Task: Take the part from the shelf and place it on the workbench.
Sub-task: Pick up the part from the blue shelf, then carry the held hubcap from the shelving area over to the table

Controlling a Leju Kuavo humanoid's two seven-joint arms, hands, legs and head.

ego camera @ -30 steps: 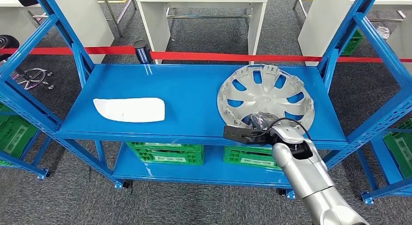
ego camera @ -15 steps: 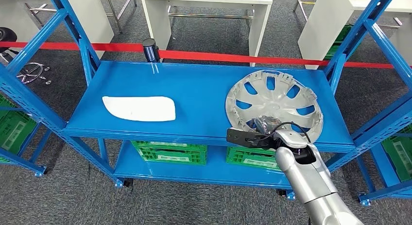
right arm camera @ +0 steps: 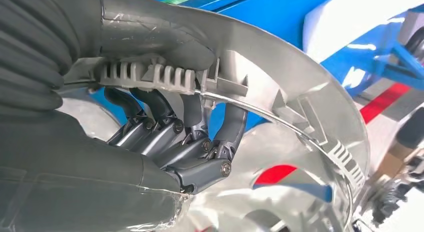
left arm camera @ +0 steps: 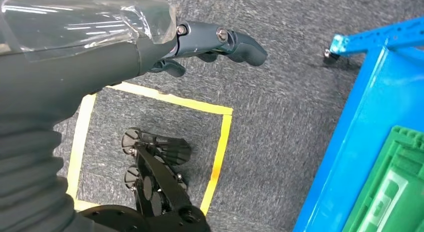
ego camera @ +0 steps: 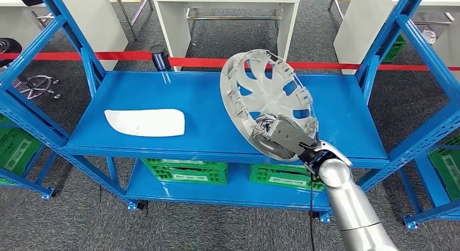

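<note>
Now lifted off the shelf [ego camera: 163,94]: hubcap [ego camera: 266,94], tilted up on edge. Gripped at its lower rim by the right hand [ego camera: 285,137].

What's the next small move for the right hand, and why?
Probably draw the hubcap back toward the robot, away from the shelf. The right hand grips it at its lower rim, fingers hooked through it, and it stands tilted up, seemingly off the shelf top. The blue upright is close on the right, so a straight pull looks safer than a swing.
</note>
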